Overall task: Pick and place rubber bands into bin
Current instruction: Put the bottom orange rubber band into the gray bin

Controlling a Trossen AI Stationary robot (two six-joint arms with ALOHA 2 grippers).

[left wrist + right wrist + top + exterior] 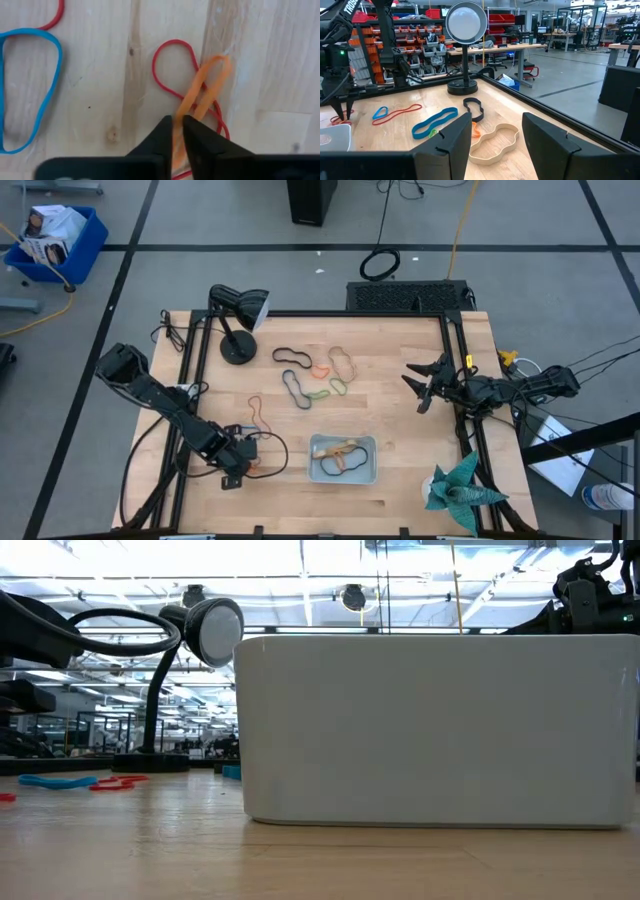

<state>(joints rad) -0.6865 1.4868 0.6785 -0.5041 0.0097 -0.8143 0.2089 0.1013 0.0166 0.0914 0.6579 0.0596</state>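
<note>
My left gripper (177, 121) points down at the table's near left (243, 462), shut on an orange rubber band (207, 82). That band lies across a red band (167, 65), and a blue band (30, 90) lies beside them. More rubber bands, black (292, 357), tan (342, 360), orange (320, 370) and green (330, 391), lie flat at the table's middle. The pale bin (342, 459) rests near the front edge with a few bands in it. My right gripper (495, 140) hovers open at the right side (420, 387), holding nothing. My left gripper pinches the orange band between its two fingers at the loop's near end (186, 112), where both strands run into the gap. The fingers come from above, pointing down. The rest of the loop lies flat on the wood, across the red band.
A black desk lamp (236, 330) stands at the far left of the table. A teal paper figure (458, 490) sits at the near right corner. In the low view the bin's wall (430, 730) fills most of the sight. Black cables (265, 445) loop beside the left arm.
</note>
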